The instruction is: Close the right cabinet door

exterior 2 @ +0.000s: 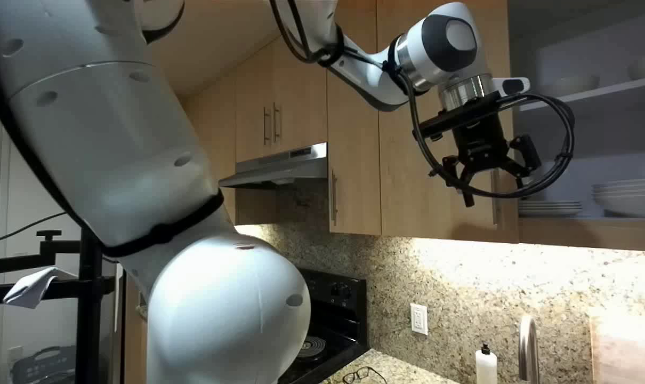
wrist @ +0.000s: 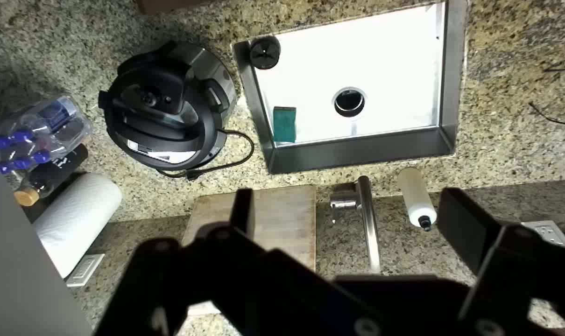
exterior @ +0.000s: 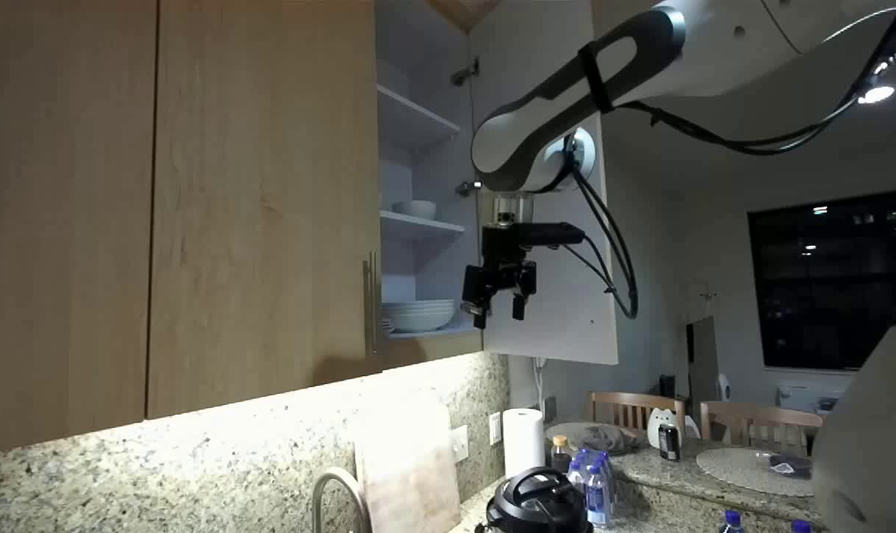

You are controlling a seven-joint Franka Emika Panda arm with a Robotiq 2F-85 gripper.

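The right cabinet door (exterior: pixel 559 333) stands wide open in an exterior view, its pale inner face showing. Its hinge side meets the open cabinet. A pale grey panel at the lower left of the wrist view (wrist: pixel 21 270) appears to be the same door. The door is out of view where the arm's base fills the left. My gripper (exterior: pixel 500 314) points down on the inner side of the door, before the cabinet opening. It also shows near the shelves (exterior 2: pixel 494 192). In the wrist view its fingers (wrist: pixel 352 219) are wide apart with nothing between them.
A wider wood door (exterior: pixel 270 200) with a bar handle (exterior: pixel 372 303) is shut beside the opening. Stacked dishes (exterior: pixel 418 314) and a bowl (exterior: pixel 415 209) sit on the shelves. Below are a pressure cooker (wrist: pixel 165 107), a sink (wrist: pixel 357 151), a faucet (wrist: pixel 367 219) and a paper roll (wrist: pixel 79 214).
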